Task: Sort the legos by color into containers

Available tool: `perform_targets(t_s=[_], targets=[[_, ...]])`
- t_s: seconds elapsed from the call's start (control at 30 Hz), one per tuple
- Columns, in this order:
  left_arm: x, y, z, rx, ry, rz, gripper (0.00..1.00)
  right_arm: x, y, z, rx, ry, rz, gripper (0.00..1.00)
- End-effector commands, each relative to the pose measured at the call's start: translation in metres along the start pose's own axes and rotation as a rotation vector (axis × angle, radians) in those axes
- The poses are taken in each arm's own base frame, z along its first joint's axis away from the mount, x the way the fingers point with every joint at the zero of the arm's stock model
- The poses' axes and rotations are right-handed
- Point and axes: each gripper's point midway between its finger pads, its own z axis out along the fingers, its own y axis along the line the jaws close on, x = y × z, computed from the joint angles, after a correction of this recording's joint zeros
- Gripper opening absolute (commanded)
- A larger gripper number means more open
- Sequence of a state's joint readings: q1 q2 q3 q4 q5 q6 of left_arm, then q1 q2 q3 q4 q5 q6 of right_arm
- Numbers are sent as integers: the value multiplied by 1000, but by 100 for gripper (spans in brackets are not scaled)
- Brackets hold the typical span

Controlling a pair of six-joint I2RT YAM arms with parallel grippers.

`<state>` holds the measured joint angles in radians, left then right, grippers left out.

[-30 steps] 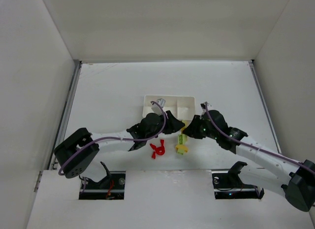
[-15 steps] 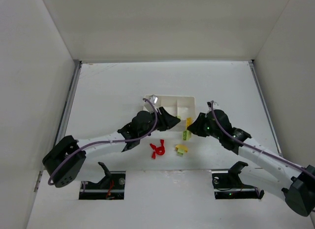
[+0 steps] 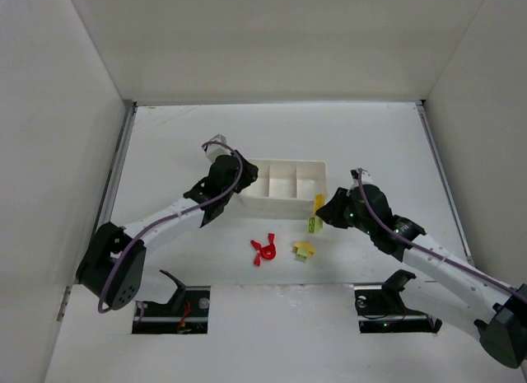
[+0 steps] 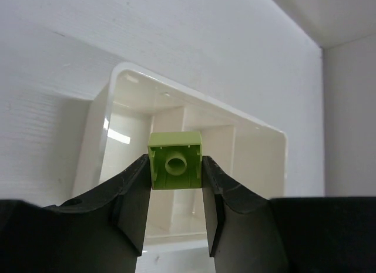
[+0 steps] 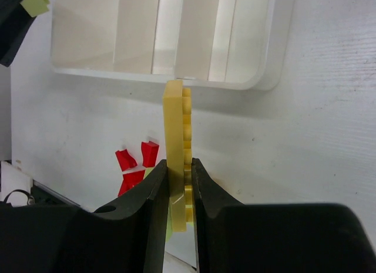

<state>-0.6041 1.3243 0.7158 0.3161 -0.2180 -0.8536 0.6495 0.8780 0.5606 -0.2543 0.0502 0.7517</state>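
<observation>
Tray [image 3: 284,207]: white glossy plastic, thin-walled and rectangular with rounded corners. Two thin dividers are splitting it into three compartments side by side. It is sitting mid-table [image 3: 173,144] on a matte white surface.

Left gripper [image 4: 174,167]: black fingers are clamping a green brick [image 4: 175,160] by its two side faces. The brick is small, square and light green, and its hollow underside with one round tube is facing the camera. The left arm [image 3: 169,218] is stretching diagonally from its base, and the wrist is hanging at the tray's left short end. In the wrist view the brick is showing in front of the divider between the left and middle compartments (height above it cannot be told).

Right gripper [image 5: 177,164]: fingers are pinching a yellow plate [image 5: 174,126] edge-on. The plate is long, thin and smooth on one face, with a row of studs on the other. Its far tip is pointing at the tray's near wall by the right corner. A bit of green is showing at the plate's near end. Whether that bit is attached cannot be told. The right arm [image 3: 428,255] is angling in from the lower right, with the wrist just beside the tray's right front corner.

Loose on the table in front of the tray are red pieces [image 3: 263,249], angular and lying close together. Near them on the right is a small yellow piece [image 3: 304,249]. Both are lying apart from the tray, between the two grippers.
</observation>
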Motion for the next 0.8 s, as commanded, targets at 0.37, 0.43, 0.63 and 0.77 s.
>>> perform_targets(t_s=[0.37, 0.43, 0.63, 0.77], targets=[[1, 12, 1, -240, -11, 356, 48, -7, 6, -1, -20, -47, -27, 14], [2, 9, 1, -227, -9, 353, 53, -8, 6, 0, -20, -47, -27, 14], [-1, -28, -18, -72, -6, 307, 51, -14, 11, 0, -20, -59, -26, 14], [25, -65, -54, 173, 84, 278, 43, -25, 19, 1, -19, -71, -23, 14]])
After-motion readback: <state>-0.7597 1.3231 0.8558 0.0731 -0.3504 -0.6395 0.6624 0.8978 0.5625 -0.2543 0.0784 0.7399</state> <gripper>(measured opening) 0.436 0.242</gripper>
